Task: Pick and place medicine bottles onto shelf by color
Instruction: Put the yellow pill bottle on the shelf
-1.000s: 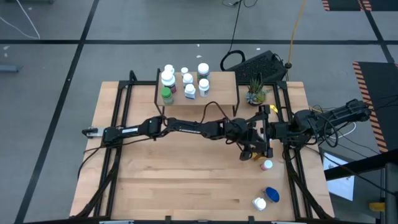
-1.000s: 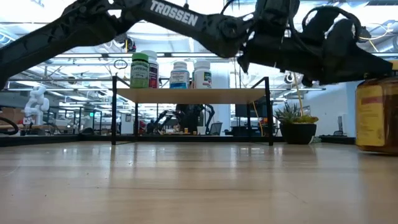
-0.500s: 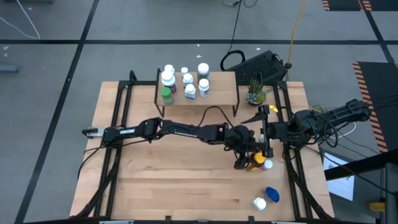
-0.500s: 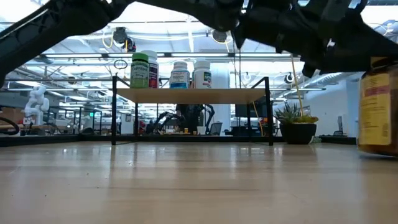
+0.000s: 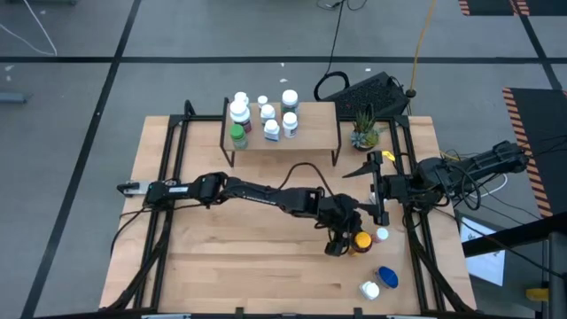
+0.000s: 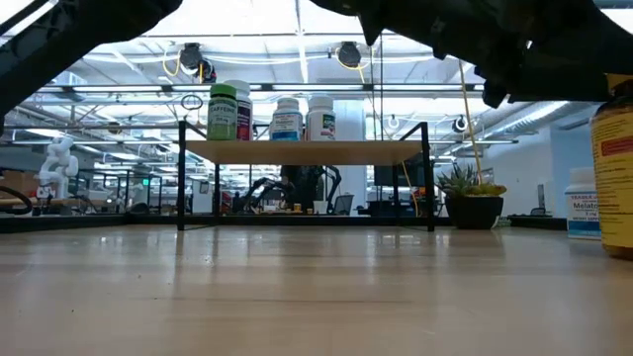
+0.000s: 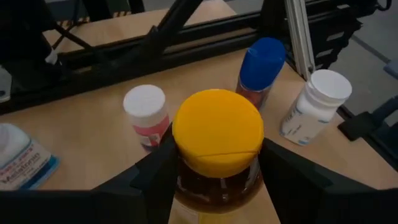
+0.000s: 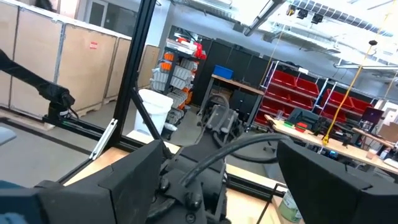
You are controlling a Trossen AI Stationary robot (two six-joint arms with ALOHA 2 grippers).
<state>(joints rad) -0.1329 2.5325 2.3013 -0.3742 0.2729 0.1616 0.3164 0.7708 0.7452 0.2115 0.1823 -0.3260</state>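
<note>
An amber medicine bottle with a yellow cap (image 7: 217, 127) sits between the fingers of my left gripper (image 7: 217, 171), near the table's right side (image 5: 361, 240). At the low view's right edge it (image 6: 618, 178) stands upright. Beside it are a pink-labelled white bottle (image 7: 147, 112), a blue bottle (image 7: 261, 62), a white bottle (image 7: 314, 102) and a Melatonin bottle (image 7: 18, 163). The shelf (image 5: 282, 133) at the far side carries several bottles, one of them green (image 5: 237, 135). My right gripper (image 5: 373, 189) waits open above the table's right side. My left gripper pinches the amber bottle's body just under the yellow cap (image 7: 186, 180), one finger (image 7: 152, 171) on each side. The fingers come from the table's left, slanting down. The bottle stays upright; whether its base (image 6: 618, 252) rests on the table I cannot tell.
A small potted plant (image 5: 363, 135) stands to the right of the shelf. Black frame rails (image 5: 416, 257) run along the table's left and right sides. Bare wood (image 5: 239, 257) lies along the near half of the table.
My left gripper has carried the amber bottle toward the table's near edge and tipped flatter, so the yellow cap now shows in the high view. In the low view the bottle has grown and shifted right, uncovering the Melatonin bottle behind it.
</note>
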